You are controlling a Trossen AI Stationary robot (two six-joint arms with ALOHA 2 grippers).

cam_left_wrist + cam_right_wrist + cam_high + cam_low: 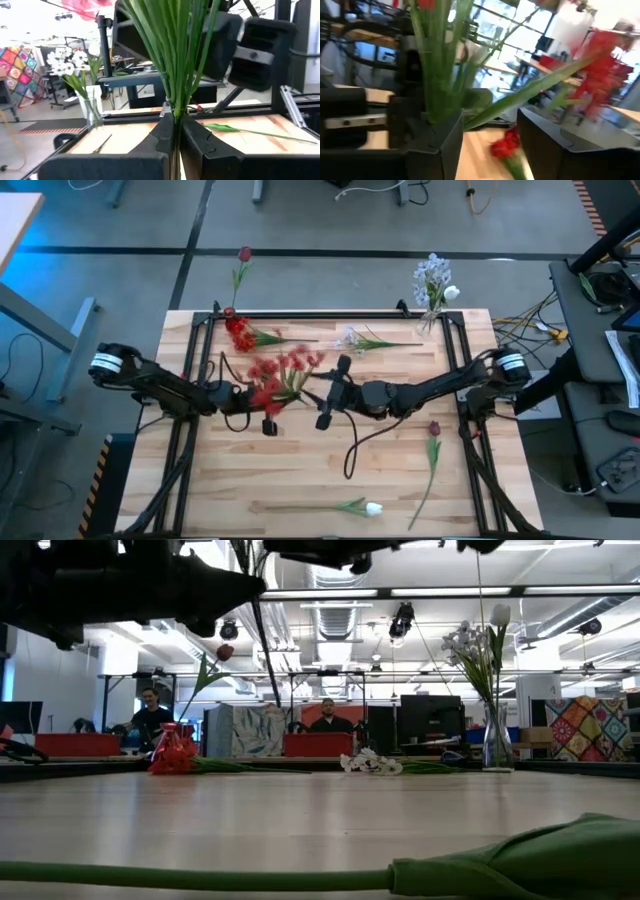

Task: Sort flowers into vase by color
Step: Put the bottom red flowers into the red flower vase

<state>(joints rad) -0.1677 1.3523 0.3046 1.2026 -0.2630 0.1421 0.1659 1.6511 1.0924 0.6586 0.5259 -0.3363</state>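
Note:
My left gripper [243,395] [175,131] hovers above the table's middle, shut on a bunch of red flowers [282,376]. My right gripper [318,392] [491,125] faces it, open. Its fingers stand on either side of a leaf [530,92] of that bunch, and I cannot tell whether they touch. Another red cluster [240,335] and a pale spray [350,338] lie near the far edge. A maroon tulip [433,430] and a white tulip [372,507] lie toward the near right. The far right vase [432,305] holds blue-white sprays and a white tulip. My left gripper pinches the red bunch's green stems [176,107] between its two fingers, low on the stems. The stems rise out of the fingers and fan out, with the red heads [290,365] above, back over my left gripper. The bunch is lifted clear of the table.
A maroon tulip [244,254] stands at the far left edge, beyond the table frame. A green stem and leaf [500,865] lie close in front of the low camera. People sit at desks [325,720] beyond the far edge. Bare wood [260,480] lies on the near left.

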